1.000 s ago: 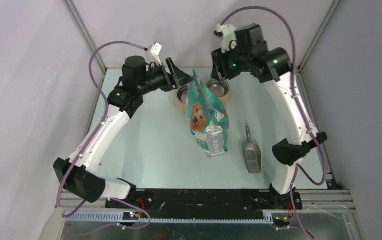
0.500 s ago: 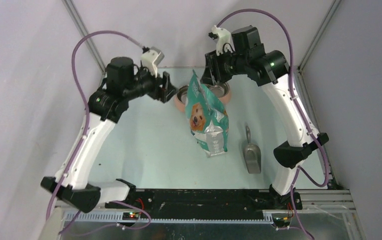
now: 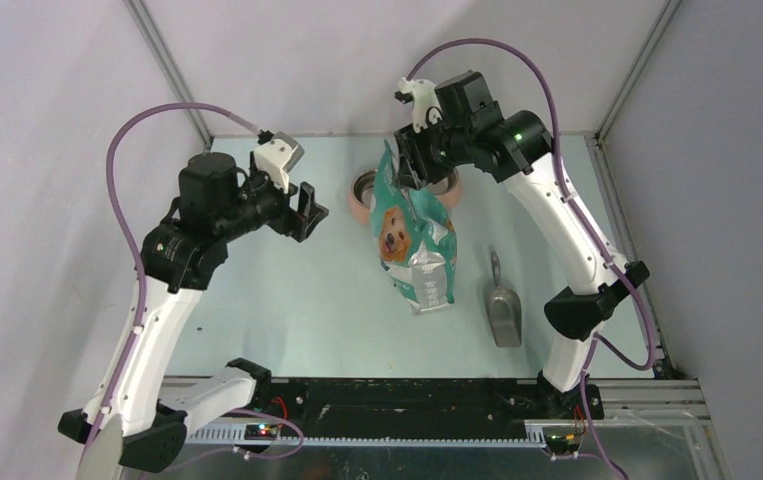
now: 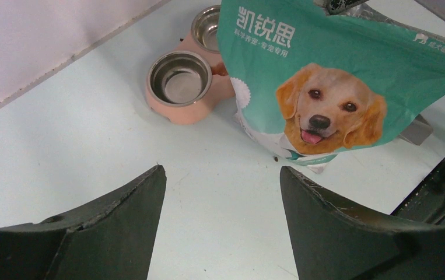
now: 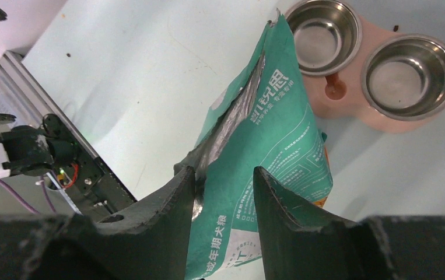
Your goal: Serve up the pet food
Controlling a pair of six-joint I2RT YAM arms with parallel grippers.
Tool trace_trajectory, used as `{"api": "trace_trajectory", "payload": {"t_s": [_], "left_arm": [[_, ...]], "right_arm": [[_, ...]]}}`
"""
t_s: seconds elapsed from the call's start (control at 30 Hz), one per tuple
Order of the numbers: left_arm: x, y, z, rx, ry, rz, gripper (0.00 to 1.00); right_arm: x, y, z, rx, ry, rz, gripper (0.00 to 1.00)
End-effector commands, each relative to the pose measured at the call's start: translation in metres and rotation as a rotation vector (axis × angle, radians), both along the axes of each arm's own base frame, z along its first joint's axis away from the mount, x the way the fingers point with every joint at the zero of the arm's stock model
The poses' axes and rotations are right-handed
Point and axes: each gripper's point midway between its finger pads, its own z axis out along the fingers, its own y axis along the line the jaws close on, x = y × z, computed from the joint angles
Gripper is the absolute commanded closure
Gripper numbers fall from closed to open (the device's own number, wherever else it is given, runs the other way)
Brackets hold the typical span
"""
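Kibble (image 4: 275,157) is showing only as stray dark specks: one is lying on the table (image 3: 287,300) at the foot of the bag (image 3: 412,235), and another is lying just behind the pink feeder (image 3: 357,205). Whether more is sitting inside the bag cannot be told. Both feeder bowls are showing bare steel. The bag is standing upright mid-table, just in front of the feeder, its torn top gaping. The right gripper (image 3: 404,165) is reaching down over that top, its fingers straddling the edge at a middling spread; whether they are pinching the foil cannot be told. The left gripper (image 3: 309,212) is hovering well apart to the bag's left, jaws spread wide with nothing between them, facing the dog print. The scoop (image 3: 502,305) is lying flat on the table, right of the bag, near but not touching.
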Motion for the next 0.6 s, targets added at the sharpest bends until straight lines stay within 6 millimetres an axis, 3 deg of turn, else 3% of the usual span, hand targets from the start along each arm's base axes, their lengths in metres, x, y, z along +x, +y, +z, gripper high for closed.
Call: {"api": "trace_trajectory", "payload": {"t_s": [0.0, 0.23, 0.4, 0.57], "left_arm": [[-0.001, 0.005, 0.007, -0.011, -0.027, 0.014, 0.21], [-0.001, 0.004, 0.012, -0.054, -0.021, 0.02, 0.21], [-0.002, 0.004, 0.013, -0.077, -0.015, 0.023, 0.21], [-0.004, 0.002, 0.01, -0.092, -0.008, 0.015, 0.21]], "right_arm": [[0.001, -0.011, 0.003, -0.051, -0.059, -0.038, 0.56], [0.021, -0.013, 0.006, -0.103, -0.135, -0.121, 0.59], [0.04, -0.022, 0.011, -0.188, -0.239, -0.197, 0.67], [0.042, -0.025, 0.016, -0.205, -0.274, -0.217, 0.75]]}}
